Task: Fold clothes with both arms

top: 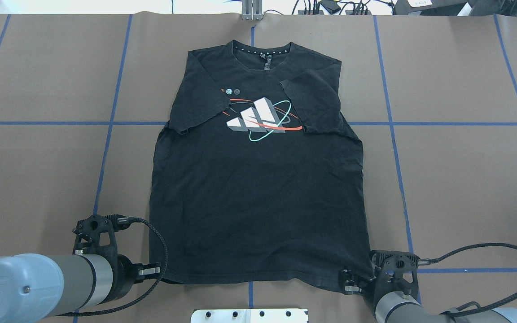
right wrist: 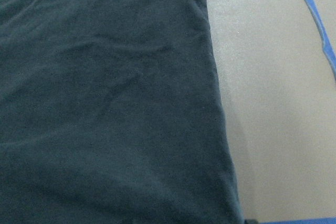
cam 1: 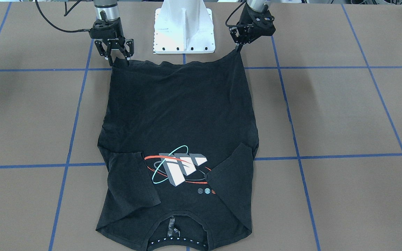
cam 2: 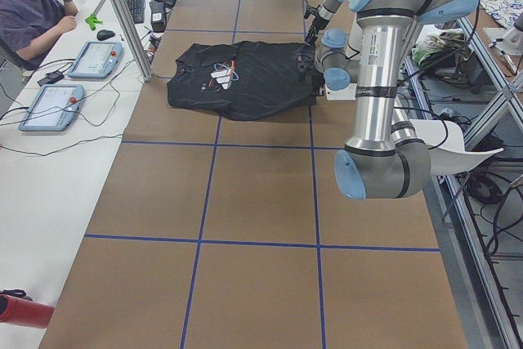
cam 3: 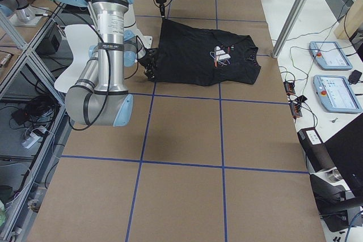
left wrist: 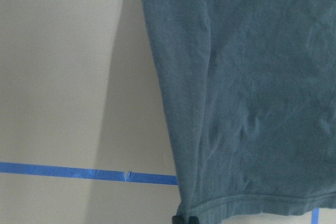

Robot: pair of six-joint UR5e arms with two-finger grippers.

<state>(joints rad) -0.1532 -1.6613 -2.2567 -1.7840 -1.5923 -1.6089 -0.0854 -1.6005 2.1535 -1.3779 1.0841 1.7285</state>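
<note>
The black T-shirt (cam 1: 180, 115) (top: 258, 188) lies flat on the table with its logo side up. Both sleeves are folded in over the chest and the collar is on the far side from the robot. My left gripper (cam 1: 237, 49) (top: 157, 270) is shut on its hem corner, which is raised slightly off the table. In the left wrist view the hem (left wrist: 252, 205) runs just above a dark fingertip. My right gripper (cam 1: 118, 60) (top: 350, 282) is open, its fingers spread at the other hem corner. The right wrist view shows the shirt's side edge (right wrist: 215, 103).
The white pedestal base (cam 1: 184, 31) stands between the arms, just behind the hem. Blue tape lines cross the brown table (top: 442, 179). A seated person (cam 2: 33, 6) and teach pendants (cam 2: 53, 108) (cam 3: 337, 92) are at a side bench.
</note>
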